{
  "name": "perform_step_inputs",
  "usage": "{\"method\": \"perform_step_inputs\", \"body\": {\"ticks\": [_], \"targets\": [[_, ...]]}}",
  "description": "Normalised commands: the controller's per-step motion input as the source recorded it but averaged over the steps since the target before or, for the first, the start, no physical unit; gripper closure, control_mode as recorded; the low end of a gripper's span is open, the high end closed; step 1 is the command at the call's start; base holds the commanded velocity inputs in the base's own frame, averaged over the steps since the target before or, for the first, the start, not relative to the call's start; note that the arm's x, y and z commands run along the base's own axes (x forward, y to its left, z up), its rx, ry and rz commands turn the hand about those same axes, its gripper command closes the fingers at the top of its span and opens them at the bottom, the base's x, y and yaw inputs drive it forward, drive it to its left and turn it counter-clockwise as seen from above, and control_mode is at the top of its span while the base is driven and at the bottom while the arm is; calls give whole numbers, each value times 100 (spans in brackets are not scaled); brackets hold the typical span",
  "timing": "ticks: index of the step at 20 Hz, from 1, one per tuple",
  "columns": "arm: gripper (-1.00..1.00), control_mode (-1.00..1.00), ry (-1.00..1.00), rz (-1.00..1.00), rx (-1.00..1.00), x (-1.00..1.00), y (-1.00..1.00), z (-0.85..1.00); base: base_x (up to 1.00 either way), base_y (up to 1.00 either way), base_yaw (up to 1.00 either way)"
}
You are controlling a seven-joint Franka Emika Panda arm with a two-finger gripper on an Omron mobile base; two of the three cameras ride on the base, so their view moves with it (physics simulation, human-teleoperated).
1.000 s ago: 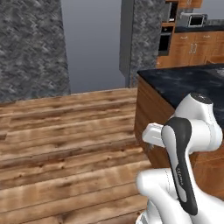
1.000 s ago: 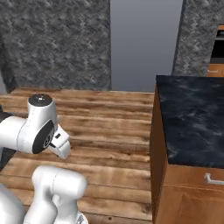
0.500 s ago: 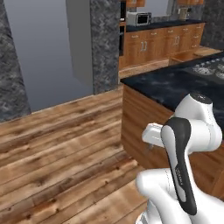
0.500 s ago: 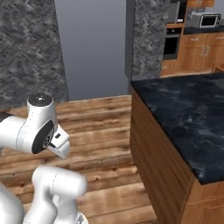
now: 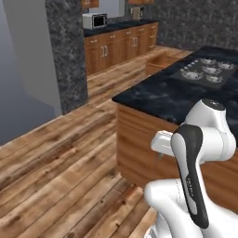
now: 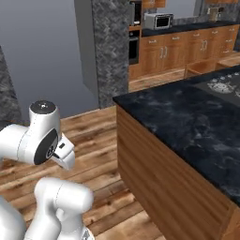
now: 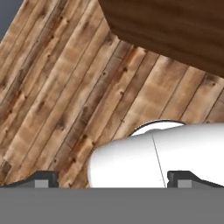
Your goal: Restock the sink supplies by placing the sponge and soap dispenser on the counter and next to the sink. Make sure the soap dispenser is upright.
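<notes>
- The gripper (image 7: pixel 112 177) points down at the wooden plank floor (image 7: pixel 57 87); its two dark fingertips (image 7: pixel 41 178) stand spread wide at the bottom corners of the hand view, with nothing between them.
- The counter (image 5: pixel 118 23) along the far wall is black-topped over brown wooden cabinets (image 5: pixel 116 46); a silver microwave (image 5: pixel 94 20) stands on it in the left base view, and the same microwave (image 6: pixel 158 20) shows in the right base view. Sponge, soap dispenser and sink cannot be made out in these pictures.
- Near the robot stands the black-topped island (image 6: pixel 187 122) with wooden sides; its gas stove (image 5: pixel 202 70) carries round burners at the far end.
- Beyond the island a wooden drawer (image 5: pixel 160 62) stands pulled open; what it holds cannot be told.
- A built-in oven (image 6: pixel 133 47) sits beside a dark stone pillar (image 6: pixel 110 47).
- Compared with half a second ago, both base views have swung: the island now sits closer and larger, more of the gas stove has come into sight, and the far counter with the microwave lies further to the left. This is the camera turning with the base; the arm's pose looks unchanged.
- No writing or labels can be read.
</notes>
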Motion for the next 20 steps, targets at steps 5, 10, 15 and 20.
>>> {"method": "perform_step_inputs", "body": {"ticks": [5, 10, 15, 20], "targets": [[-100, 100, 0, 0, 0, 0, 0, 0, 100, 100, -49], [-100, 100, 0, 0, 0, 0, 0, 0, 100, 100, -48], [-100, 100, 0, 0, 0, 0, 0, 0, 100, 100, -44], [-100, 100, 0, 0, 0, 0, 0, 0, 100, 100, -43]]}}
